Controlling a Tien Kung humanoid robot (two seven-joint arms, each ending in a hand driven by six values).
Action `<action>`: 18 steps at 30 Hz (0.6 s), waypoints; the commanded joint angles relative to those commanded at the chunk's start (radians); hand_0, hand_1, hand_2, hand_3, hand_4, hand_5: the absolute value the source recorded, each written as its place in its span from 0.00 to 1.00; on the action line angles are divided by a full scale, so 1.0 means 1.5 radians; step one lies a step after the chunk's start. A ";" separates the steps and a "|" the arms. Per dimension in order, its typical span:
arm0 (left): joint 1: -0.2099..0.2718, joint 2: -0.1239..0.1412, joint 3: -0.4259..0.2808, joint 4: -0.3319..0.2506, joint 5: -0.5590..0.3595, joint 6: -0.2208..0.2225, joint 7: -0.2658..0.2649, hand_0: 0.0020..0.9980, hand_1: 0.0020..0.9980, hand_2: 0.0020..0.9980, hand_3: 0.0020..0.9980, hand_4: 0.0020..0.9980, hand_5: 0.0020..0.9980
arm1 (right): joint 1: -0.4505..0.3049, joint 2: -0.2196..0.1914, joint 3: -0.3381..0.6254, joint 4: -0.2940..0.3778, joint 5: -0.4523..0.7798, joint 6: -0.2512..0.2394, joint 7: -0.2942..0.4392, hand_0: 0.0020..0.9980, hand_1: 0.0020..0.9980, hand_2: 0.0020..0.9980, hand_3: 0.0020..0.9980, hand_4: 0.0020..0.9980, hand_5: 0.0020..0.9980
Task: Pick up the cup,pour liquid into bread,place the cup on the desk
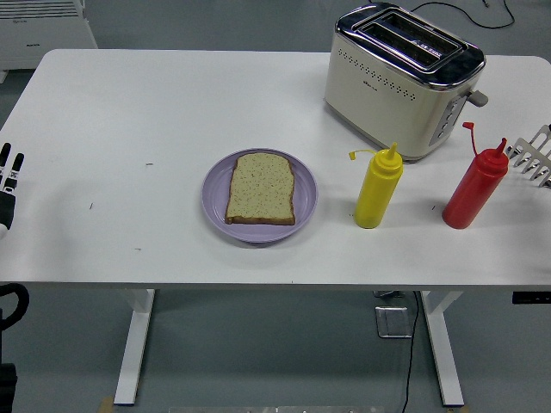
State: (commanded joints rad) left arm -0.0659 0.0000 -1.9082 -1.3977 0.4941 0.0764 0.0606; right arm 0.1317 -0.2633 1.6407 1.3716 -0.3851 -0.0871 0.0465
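A slice of bread (pixel 261 188) lies flat on a purple plate (pixel 215 202) at the middle of the white bench (pixel 155 112), with a yellow squeeze bottle (pixel 378 188) standing upright just right of the plate and a red squeeze bottle (pixel 474 187) farther right, both in front of the cream toaster (pixel 400 79) at the upper right of the frame. The left hand (pixel 9 185) shows only at the far left edge, well apart from the plate and both bottles, its fingers straight, pointing up and holding nothing. The right hand (pixel 535 155) shows at most as a dark tip at the right edge, above a white rack and not touching the red bottle, and I cannot tell whether it is spread or curled.
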 joint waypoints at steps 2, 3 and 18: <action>0.000 0.000 0.000 0.000 0.000 0.000 0.000 0.81 0.79 0.82 0.74 0.62 1.00 | 0.000 0.000 0.000 0.000 0.000 -0.001 -0.002 0.73 0.67 0.71 0.78 0.64 0.81; 0.000 0.000 0.001 0.000 0.000 0.000 0.000 0.81 0.79 0.82 0.74 0.62 1.00 | 0.000 0.000 0.000 0.000 0.000 -0.001 -0.002 0.73 0.67 0.71 0.78 0.64 0.81; 0.002 0.000 0.003 -0.001 0.007 -0.005 0.001 0.81 0.79 0.82 0.74 0.62 1.00 | -0.002 0.001 -0.004 -0.003 0.001 0.002 -0.004 0.73 0.66 0.71 0.77 0.63 0.81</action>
State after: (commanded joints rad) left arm -0.0630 0.0000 -1.9044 -1.3997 0.5042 0.0692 0.0626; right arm 0.1283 -0.2623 1.6352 1.3671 -0.3837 -0.0847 0.0399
